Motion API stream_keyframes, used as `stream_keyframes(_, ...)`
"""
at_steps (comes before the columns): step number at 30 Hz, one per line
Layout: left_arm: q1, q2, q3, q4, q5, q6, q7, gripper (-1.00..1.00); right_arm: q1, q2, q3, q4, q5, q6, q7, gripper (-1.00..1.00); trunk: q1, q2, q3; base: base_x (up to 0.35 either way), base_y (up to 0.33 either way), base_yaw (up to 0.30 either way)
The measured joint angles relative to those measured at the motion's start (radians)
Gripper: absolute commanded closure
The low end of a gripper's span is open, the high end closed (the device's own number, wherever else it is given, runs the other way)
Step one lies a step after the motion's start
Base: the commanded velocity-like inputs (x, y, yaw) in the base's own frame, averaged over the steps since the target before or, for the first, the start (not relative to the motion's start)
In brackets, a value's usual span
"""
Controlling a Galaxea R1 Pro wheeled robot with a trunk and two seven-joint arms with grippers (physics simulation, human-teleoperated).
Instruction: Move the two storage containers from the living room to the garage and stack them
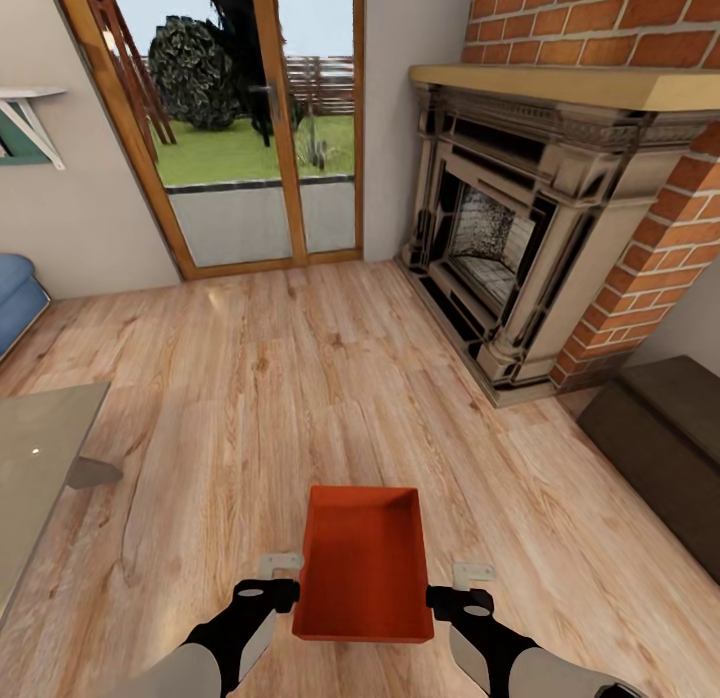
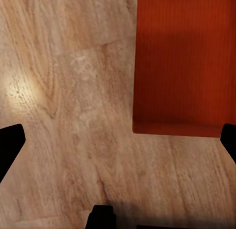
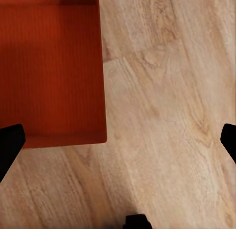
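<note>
From my head camera I look down at a light wood-plank floor [image 1: 300, 398] in the living room. An orange-red storage container [image 1: 363, 563] sits low in the centre of the frame, open top up, between my two arms. My left gripper [image 1: 268, 581] is just beside its left wall and my right gripper [image 1: 458, 588] just beside its right wall; I cannot tell whether either touches it. A brick fireplace [image 1: 520, 228] fills the upper right, a glass patio door [image 1: 250, 128] the upper left, a glass table [image 1: 40, 458] the left edge, a dark chest [image 1: 670, 448] the right edge, and a blue sofa [image 1: 15, 298] peeks in at far left.

In my left wrist camera, the container's ribbed surface [image 2: 184, 61] fills the upper right corner over floorboards, with dark fingertips [image 2: 10, 147] at both side edges, spread wide with nothing between them.

In my right wrist camera, the container [image 3: 49, 71] fills the upper left corner. The fingertips [image 3: 10, 145] again stand far apart at the side edges, released.

I judge the task barely begun: this container is still in the living room, and the carrying and stacking all remain. Open floor lies ahead toward the door; the fireplace hearth and the table edge narrow the sides.
</note>
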Motion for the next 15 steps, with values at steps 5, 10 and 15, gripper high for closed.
stream_keyframes(5, 0.000, 0.000, 0.000, 0.000, -0.001, 0.000, -0.002, -1.00, 0.000, -0.001, 0.000, 0.000, 0.000, -0.001, 0.000, -1.00, 0.015, -0.028, -0.013, 0.000, 0.000, 0.000)
stream_keyframes(10, 0.000, 0.001, 0.000, 0.000, -0.001, 0.000, -0.004, -1.00, 0.000, -0.001, 0.001, 0.000, 0.000, -0.001, 0.000, -1.00, 0.015, -0.028, -0.013, 0.000, 0.000, 0.000)
stream_keyframes(15, 0.000, 0.001, 0.000, 0.000, -0.001, 0.000, -0.010, -1.00, 0.000, -0.001, 0.001, 0.000, 0.000, -0.001, 0.000, -1.00, 0.015, -0.028, -0.013, 0.000, 0.000, 0.000)
